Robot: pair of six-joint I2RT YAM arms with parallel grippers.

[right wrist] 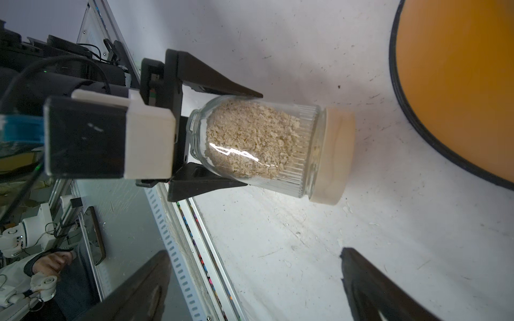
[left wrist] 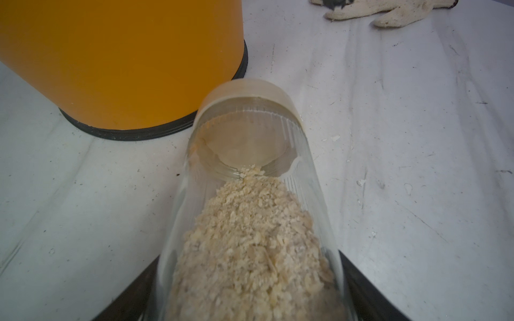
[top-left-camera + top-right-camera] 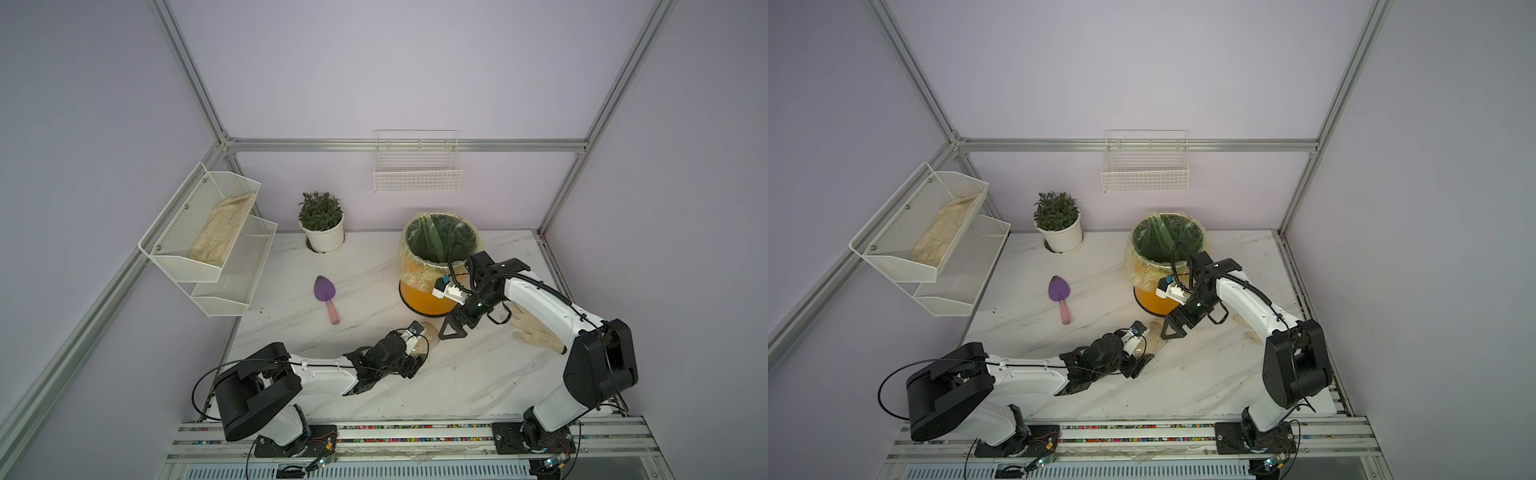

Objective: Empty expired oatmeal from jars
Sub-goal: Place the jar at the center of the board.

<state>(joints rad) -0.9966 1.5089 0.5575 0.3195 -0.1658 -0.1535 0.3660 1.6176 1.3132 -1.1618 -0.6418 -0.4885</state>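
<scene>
Lilac walls [image 3: 374, 62] and aluminium framing close in a scuffed, crumb-flecked marble-look table [image 3: 457, 382]. On the left wall hangs a white mesh shelf [image 3: 208, 237]; then a potted plant [image 3: 323, 232] and a purple trowel [image 3: 326, 297]. At mid-table the left gripper [image 1: 253, 140] is clamped on the jar [image 1: 304, 158], tilted, with oatmeal [image 2: 250, 250] inside and its beige lid [image 1: 333, 155] on, near the foot of the orange bin [image 3: 424, 299]. Just beside the lid, the right gripper [image 3: 452, 332] has its fingers spread wide, with nothing between them. A glove [image 3: 536, 332] lies farther right
</scene>
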